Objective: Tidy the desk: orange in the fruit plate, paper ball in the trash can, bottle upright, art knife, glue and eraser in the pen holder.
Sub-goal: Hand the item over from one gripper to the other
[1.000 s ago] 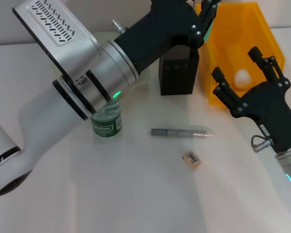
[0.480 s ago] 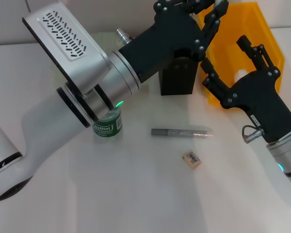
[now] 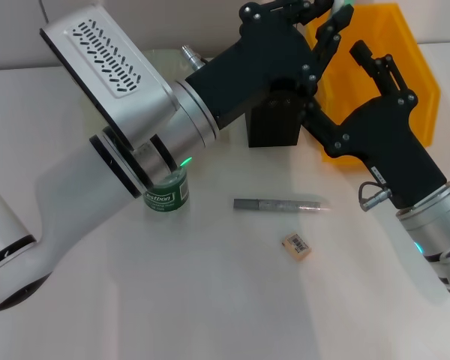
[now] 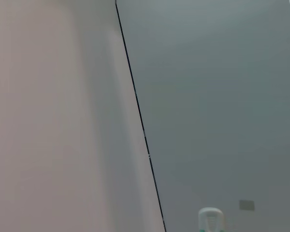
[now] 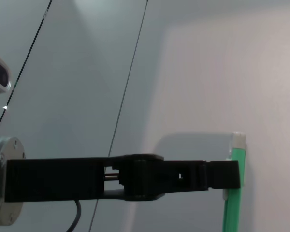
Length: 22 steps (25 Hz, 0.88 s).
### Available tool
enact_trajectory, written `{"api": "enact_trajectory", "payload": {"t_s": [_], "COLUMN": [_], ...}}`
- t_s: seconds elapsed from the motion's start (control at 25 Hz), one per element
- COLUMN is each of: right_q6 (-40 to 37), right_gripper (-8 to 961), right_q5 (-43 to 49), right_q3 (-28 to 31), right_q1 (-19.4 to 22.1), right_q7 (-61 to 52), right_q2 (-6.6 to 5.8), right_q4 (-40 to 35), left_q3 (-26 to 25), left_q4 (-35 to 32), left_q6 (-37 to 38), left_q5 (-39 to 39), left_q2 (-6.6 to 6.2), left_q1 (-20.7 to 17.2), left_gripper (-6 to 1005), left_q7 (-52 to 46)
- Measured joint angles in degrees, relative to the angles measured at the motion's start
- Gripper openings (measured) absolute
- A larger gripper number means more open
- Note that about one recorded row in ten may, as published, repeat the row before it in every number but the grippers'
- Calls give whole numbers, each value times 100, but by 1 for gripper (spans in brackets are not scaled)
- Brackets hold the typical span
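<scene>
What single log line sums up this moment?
left pincer: raised near pen holder, shut on glue | right pincer: open, by trash can | art knife, eraser: on desk | bottle: upright

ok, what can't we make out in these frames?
Head view:
- Yellow plastic trash can: inside hidden by the right hand.
- Black mesh pen holder: opening hidden by the left hand.
- Clear green-labelled bottle: cap hidden by the left arm.
Wrist views: no desk visible.

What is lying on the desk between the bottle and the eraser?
In the head view, only the grey art knife lies between the bottle and the eraser, apart from both.
</scene>
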<state>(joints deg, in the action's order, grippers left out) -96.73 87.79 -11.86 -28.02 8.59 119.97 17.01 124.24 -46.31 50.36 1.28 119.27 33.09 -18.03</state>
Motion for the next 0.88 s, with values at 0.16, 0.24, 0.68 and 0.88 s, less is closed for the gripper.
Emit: {"api": "enact_trajectory", "payload": {"t_s": [0.16,0.24,0.68,0.88], "right_q6": [20,48,164,164], "right_gripper": [811,811,592,508], "right_q5": [-10,-11,23,-1], "right_q3": [42,68,81,95], "right_q1": [-22,-37,-69,-72], "right_q7": [1,-5,-51,-77], "right_q2": [0,0,0,0], "right_q4": [2,-1,-23,-21], "left_q3": [32,51,74,75], "left_q4": [-2,-8,-25,-22], "left_q6": [24,26,34,35], "left_q5": [1,0,-5,-5], "left_q2": [0,0,0,0], "left_q1": [-6,-6,-4,-10], "left_gripper": [238,239,243,245], "left_q7": [1,1,1,1]}}
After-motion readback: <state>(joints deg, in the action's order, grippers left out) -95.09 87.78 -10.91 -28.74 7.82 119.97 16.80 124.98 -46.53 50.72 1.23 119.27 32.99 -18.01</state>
